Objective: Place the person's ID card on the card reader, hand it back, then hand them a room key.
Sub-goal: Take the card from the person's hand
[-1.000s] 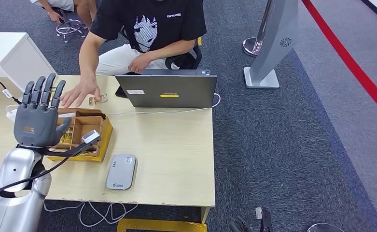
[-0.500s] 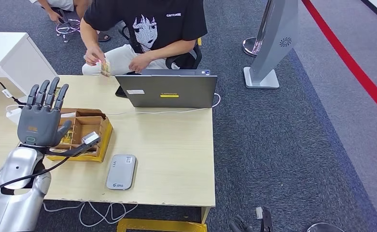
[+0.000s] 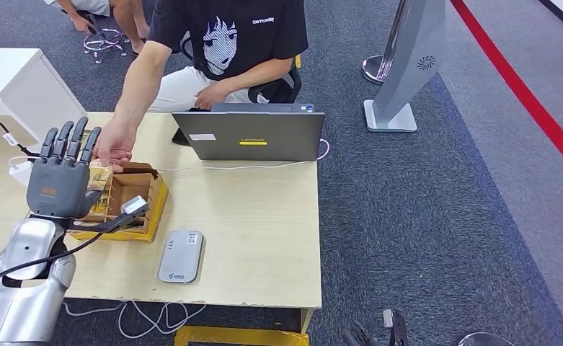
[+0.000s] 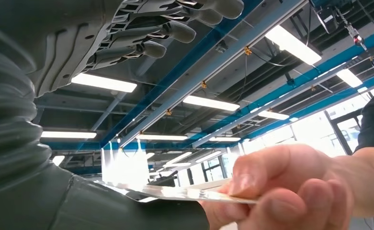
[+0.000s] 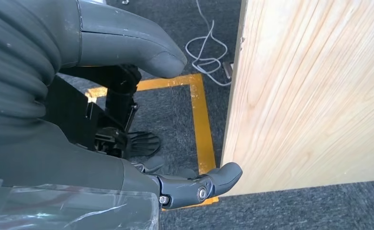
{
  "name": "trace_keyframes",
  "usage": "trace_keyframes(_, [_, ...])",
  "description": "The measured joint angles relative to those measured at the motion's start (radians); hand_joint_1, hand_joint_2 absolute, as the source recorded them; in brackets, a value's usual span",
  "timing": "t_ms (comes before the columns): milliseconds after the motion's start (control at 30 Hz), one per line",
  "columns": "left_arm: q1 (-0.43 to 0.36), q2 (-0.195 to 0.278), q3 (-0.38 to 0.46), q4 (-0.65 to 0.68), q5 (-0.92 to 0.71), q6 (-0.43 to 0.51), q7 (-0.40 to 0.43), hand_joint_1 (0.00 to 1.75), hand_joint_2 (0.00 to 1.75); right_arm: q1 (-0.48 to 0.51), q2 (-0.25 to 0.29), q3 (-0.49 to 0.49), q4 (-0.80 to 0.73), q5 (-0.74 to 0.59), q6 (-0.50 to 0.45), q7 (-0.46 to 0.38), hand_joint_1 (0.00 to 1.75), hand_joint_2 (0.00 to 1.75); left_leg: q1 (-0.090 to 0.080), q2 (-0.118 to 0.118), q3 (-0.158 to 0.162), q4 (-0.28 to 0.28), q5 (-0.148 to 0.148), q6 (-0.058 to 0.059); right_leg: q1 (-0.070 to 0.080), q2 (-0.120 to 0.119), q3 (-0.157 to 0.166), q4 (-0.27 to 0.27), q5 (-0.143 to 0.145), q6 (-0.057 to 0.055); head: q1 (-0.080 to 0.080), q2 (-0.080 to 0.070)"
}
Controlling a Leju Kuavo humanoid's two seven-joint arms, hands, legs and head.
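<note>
My left hand [image 3: 60, 180] is raised over the table's left side, its back toward my head, fingers straight up and spread. A person's hand [image 3: 117, 148] reaches across and holds the ID card [image 3: 99, 175] at my palm, by the thumb. In the left wrist view the card [image 4: 175, 193] is pinched in the person's fingers [image 4: 290, 182], its far edge at my thumb [image 4: 103, 206]; my fingers [image 4: 170, 31] stay extended, gripping nothing. The grey card reader [image 3: 181, 256] lies flat near the table's front edge. My right hand [image 5: 94, 139] hangs beside the table, holding nothing.
A wooden box [image 3: 135, 204] of key cards sits just right of my left hand. An open laptop [image 3: 249, 135] stands at the table's far edge, the seated person behind it. The table's side panel [image 5: 314, 91] is close to my right hand. Cables lie on the floor.
The person picked the card off the table, drew it back toward their body, then reached out and brought it to my left palm. My left hand hardly moved.
</note>
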Motion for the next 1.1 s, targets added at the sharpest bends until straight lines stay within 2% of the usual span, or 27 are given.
trace_keyframes(33, [0.0, -0.001, 0.0, 0.001, 0.0, 0.0, 0.0, 0.0, 1.75, 0.001, 0.0, 0.001, 0.0, -0.001, 0.002, 0.0, 0.0, 1.75, 0.0, 0.0, 0.0, 0.0, 0.0, 0.0, 0.0, 0.0, 0.0, 0.0, 0.0, 0.0, 0.0, 0.0])
trace_keyframes(167, [0.0, -0.003, -0.002, 0.008, 0.001, 0.003, -0.001, 1.75, 1.75, 0.004, 0.0, 0.003, 0.0, -0.007, 0.013, -0.004, 0.0, 1.75, 0.0, 0.0, 0.0, 0.0, 0.0, 0.0, 0.0, 0.0, 0.0, 0.0, 0.0, 0.0, 0.0, 0.0])
trace_keyframes(600, [-0.006, 0.0, -0.008, 0.037, 0.032, 0.011, -0.026, 1.75, 1.75, 0.01, 0.006, 0.015, 0.0, -0.025, 0.043, -0.008, 0.0, 1.75, 0.0, 0.0, 0.0, 0.0, 0.0, 0.0, 0.0, 0.0, 0.0, 0.0, 0.0, 0.0, 0.0, 0.0])
trace_keyframes(1100, [-0.016, 0.0, -0.01, 0.041, 0.036, 0.024, -0.034, 1.75, 1.75, 0.012, 0.008, 0.034, 0.0, -0.011, 0.024, -0.007, 0.0, 1.75, 0.0, 0.0, 0.0, 0.0, 0.0, 0.0, 0.0, 0.0, 0.0, 0.0, 0.0, 0.0, 0.0, 0.0])
